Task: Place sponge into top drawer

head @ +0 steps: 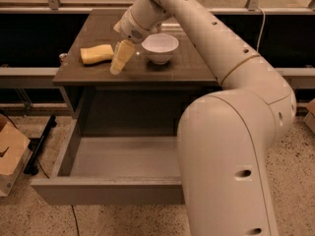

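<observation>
While the white arm (231,146) reaches over from the right, the top drawer (108,191) stands open below the brown cabinet top (192,69). Up there sit a white bowl (160,47) and the sponge (97,54), the gripper (117,67) hanging between them, just beside the sponge; it is wide open.

White bowl (160,47) upright on the brown tabletop (192,73), near its middle, just right of the claw (118,65) hanging low over the tabletop's left half. Speckled floor (295,176) below. Brown cardboard box (10,151) on the floor at the left edge, with a black bar (40,142) lying just beside it. Grey rail (29,75) across the dark background behind. Thin pale cable (261,21) hanging down at upper right.
</observation>
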